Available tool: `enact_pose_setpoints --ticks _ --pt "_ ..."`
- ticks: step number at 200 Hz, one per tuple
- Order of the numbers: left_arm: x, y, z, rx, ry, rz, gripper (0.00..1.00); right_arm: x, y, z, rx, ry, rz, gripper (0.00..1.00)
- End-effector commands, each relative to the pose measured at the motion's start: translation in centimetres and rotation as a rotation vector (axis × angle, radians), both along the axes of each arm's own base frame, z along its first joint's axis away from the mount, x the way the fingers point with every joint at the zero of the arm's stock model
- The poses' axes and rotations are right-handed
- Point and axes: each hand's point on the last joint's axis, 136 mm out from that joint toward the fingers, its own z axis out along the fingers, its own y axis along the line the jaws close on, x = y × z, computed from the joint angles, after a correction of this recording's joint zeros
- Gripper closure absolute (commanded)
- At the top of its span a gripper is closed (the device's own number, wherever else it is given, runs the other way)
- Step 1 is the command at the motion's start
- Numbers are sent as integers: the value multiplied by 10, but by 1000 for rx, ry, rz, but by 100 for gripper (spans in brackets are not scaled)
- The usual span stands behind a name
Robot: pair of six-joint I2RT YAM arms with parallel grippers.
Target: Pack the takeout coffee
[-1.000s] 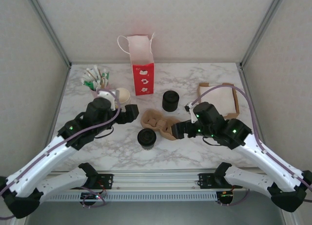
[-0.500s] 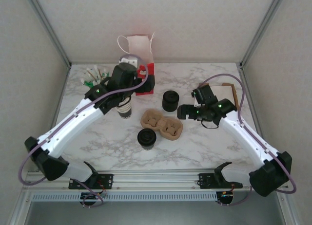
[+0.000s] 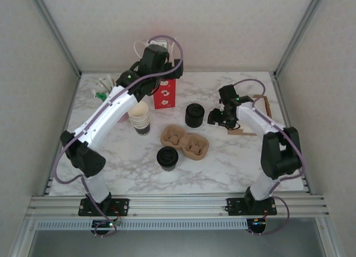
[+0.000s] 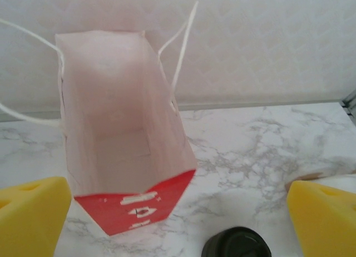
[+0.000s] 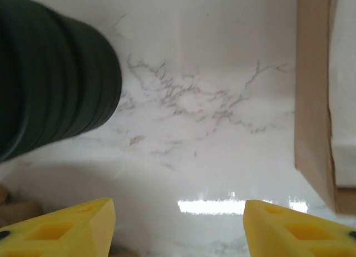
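Top external view: the takeout coffee [image 3: 167, 157] is seen upright toward the tabletop's near edge, midway along it, just beside the cardboard carrier [image 3: 185, 141]. Its paper wall is judged light and crushable, so it is best taken gently around the body, under the lid. The left gripper [image 4: 178, 221] is spread wide over the red bag [image 4: 119, 134]. The right gripper [image 5: 181, 229] is parted and empty. The bag's white marks cannot be read.
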Motion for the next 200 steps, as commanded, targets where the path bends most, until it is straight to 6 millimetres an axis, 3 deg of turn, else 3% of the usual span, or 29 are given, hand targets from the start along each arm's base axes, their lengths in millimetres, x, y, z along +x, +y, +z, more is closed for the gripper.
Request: enact_pose_setpoints --ticks 1,52,97,176,200 --pt "8 6 6 50 -15 22 1 21 -11 -9 -54 -2 -47 43" --pt "20 2 0 50 -7 6 1 33 -44 -29 -142 36 -123 47" --pt "37 -2 -16 138 31 18 11 32 -60 -26 -151 34 -156 47" --pt "44 -6 -68 227 142 52 24 16 -33 32 57 -80 -113 45" --pt "51 -9 -81 238 171 58 34 7 -29 46 100 -113 -106 45"
